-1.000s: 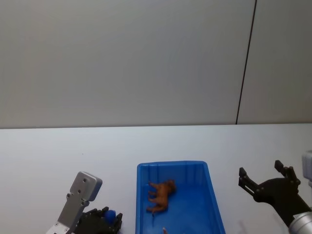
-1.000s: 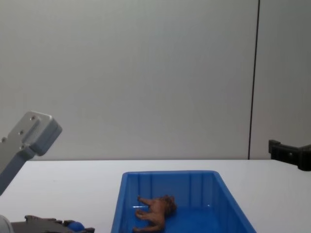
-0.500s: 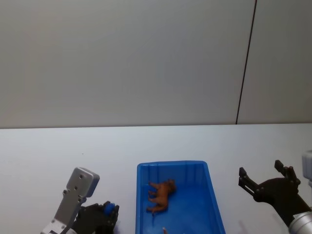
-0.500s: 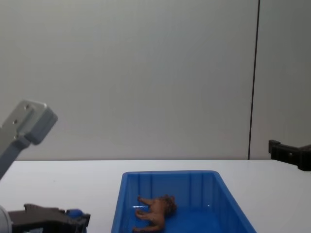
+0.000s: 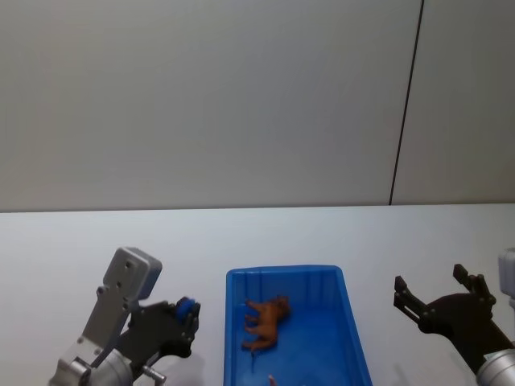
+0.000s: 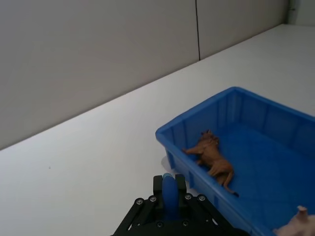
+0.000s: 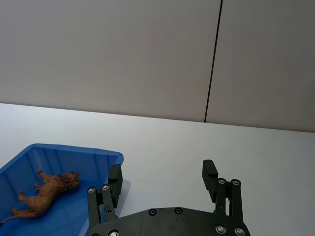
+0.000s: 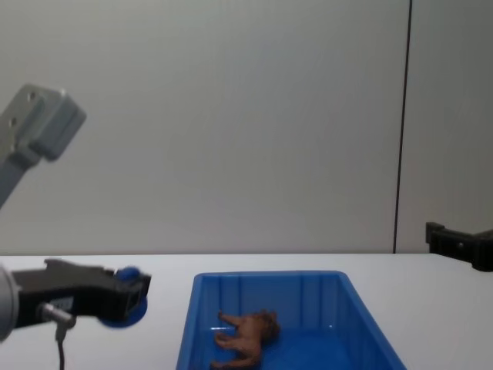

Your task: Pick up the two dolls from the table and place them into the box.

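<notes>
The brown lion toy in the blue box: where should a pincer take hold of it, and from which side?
Grip the brown lion toy across its body, between mane and hind legs, coming from above. It seems to lie on its side on the floor of the box, whose walls block a sideways approach, and the body looks like its thickest part.

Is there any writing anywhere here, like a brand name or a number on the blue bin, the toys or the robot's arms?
None can be read in any view.
Blue bin: plain walls and rim, no label.
Brown lion figure lying inside it: no marks.
Blue toy held in the left gripper: no marks.
Right gripper, open to the right of the bin: bare screws, no lettering.
White table and the grey wall behind: blank.
</notes>
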Motion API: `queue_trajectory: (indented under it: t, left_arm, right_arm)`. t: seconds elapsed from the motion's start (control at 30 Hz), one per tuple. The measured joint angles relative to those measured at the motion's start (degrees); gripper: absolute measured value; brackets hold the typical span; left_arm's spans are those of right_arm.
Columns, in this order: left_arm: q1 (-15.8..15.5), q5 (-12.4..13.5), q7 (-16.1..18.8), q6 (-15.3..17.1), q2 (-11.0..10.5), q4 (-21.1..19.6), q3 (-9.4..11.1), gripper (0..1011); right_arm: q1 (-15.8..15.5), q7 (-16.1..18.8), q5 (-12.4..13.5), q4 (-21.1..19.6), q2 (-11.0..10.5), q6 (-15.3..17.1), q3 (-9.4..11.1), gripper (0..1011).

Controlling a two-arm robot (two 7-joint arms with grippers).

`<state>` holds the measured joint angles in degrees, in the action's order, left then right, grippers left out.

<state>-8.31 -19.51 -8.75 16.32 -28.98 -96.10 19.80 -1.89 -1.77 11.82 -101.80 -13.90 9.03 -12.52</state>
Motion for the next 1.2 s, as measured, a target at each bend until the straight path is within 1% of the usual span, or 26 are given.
queue_trajectory:
  t: [0.03, 0.3, 0.4, 0.53, 0.6, 0.63, 0.67, 0.7, 0.77, 0.83, 0.87, 0.9, 1.0, 1.03, 1.07, 1.13, 1.2]
  left_arm:
    - [0.0, 0.0, 0.0, 0.0, 0.0, 0.0, 0.0, 140]
    - [-1.4, 0.4, -4.4, -1.2, 0.5, -1.5, -0.1, 106]
    - [-2.4, 0.5, -6.8, -1.7, 1.2, -1.8, 0.2, 106]
    - [-3.1, 0.6, -8.9, -2.0, 1.9, -1.8, 0.5, 106]
    - [-4.1, 0.8, -10.9, -2.3, 2.7, -1.7, 0.9, 111]
    - [-4.1, 0.8, -10.9, -2.3, 2.7, -1.7, 0.9, 130]
    - [-4.5, 0.9, -11.9, -2.4, 3.2, -1.6, 1.1, 175]
    - [-4.9, 1.0, -12.9, -2.5, 3.6, -1.4, 1.3, 195]
    - [-5.2, 1.0, -13.3, -2.5, 3.9, -1.3, 1.5, 250]
    - [-6.2, 1.3, -15.0, -2.6, 5.0, -0.7, 2.0, 322]
    - [-6.4, 1.3, -15.4, -2.6, 5.2, -0.6, 2.1, 322]
    - [-6.6, 1.3, -15.7, -2.6, 5.4, -0.5, 2.2, 381]
    - [-7.2, 1.5, -16.9, -2.7, 6.1, -0.2, 2.5, 462]
    - [-7.4, 1.5, -17.1, -2.7, 6.2, -0.1, 2.6, 518]
    - [-7.6, 1.5, -17.6, -2.7, 6.5, 0.0, 2.7, 518]
    - [-7.8, 1.6, -17.9, -2.7, 6.7, 0.1, 2.8, 600]
    - [-8.1, 1.6, -18.4, -2.8, 7.0, 0.3, 3.0, 639]
  right_arm:
    - [0.0, 0.0, 0.0, 0.0, 0.0, 0.0, 0.0, 1001]
    - [0.0, 0.0, 0.0, 0.0, 0.0, 0.0, 0.0, 1001]
    - [0.0, 0.0, 0.0, 0.0, 0.0, 0.0, 0.0, 1001]
    - [0.0, 0.0, 0.0, 0.0, 0.0, 0.0, 0.0, 1001]
    - [0.0, 0.0, 0.0, 0.0, 0.0, 0.0, 0.0, 1001]
    - [0.0, 0.0, 0.0, 0.0, 0.0, 0.0, 0.0, 1001]
    - [0.0, 0.0, 0.0, 0.0, 0.0, 0.0, 0.0, 1001]
    - [0.0, 0.0, 0.0, 0.0, 0.0, 0.0, 0.0, 1001]
    - [0.0, 0.0, 0.0, 0.0, 0.0, 0.0, 0.0, 1001]
    - [0.0, 0.0, 0.0, 0.0, 0.0, 0.0, 0.0, 1001]
    - [0.0, 0.0, 0.0, 0.0, 0.0, 0.0, 0.0, 1001]
    - [0.0, 0.0, 0.0, 0.0, 0.0, 0.0, 0.0, 1001]
    - [0.0, 0.0, 0.0, 0.0, 0.0, 0.0, 0.0, 1001]
    - [0.0, 0.0, 0.0, 0.0, 0.0, 0.0, 0.0, 1001]
    - [0.0, 0.0, 0.0, 0.0, 0.0, 0.0, 0.0, 1001]
    - [0.0, 0.0, 0.0, 0.0, 0.0, 0.0, 0.0, 1001]
    - [0.0, 0.0, 0.0, 0.0, 0.0, 0.0, 0.0, 1001]
